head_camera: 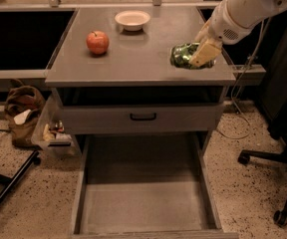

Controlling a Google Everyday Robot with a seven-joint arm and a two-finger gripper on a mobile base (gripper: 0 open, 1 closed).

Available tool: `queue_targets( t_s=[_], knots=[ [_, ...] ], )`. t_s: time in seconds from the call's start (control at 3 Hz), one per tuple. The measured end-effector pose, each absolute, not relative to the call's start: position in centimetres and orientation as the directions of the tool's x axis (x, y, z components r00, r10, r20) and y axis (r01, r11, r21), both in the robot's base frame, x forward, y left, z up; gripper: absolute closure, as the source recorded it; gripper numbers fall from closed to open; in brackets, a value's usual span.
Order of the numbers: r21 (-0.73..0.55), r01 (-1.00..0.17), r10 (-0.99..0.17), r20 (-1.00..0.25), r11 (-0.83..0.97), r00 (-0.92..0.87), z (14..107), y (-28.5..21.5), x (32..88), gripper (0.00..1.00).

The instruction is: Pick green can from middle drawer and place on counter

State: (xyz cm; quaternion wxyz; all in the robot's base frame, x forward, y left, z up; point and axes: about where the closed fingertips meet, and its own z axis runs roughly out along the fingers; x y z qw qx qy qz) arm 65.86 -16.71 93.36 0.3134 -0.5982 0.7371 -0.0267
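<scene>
The green can [182, 55] is shiny, with mottled green print. It lies on its side in my gripper [199, 54], over the right part of the counter [133, 59], near its front edge. The gripper is shut on the can, with one tan finger [204, 53] across the can's front. I cannot tell whether the can touches the counter. The white arm comes in from the upper right. The middle drawer [143, 203] is pulled wide open below, and its grey floor is bare.
A red apple [97, 42] sits on the counter's left part and a white bowl [132, 19] at its back. A drawer front with a black handle [143, 116] is below the counter. A brown bag [21, 114] stands on the floor at left, a chair base [278, 183] at right.
</scene>
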Motion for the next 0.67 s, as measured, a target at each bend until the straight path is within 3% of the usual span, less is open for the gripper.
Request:
queue_targets(
  t_s=[0.67],
  knots=[
    [-0.486, -0.805, -0.840, -0.541, 0.340, -0.028, 91.1, -16.1, 71.0, 1.00]
  ],
)
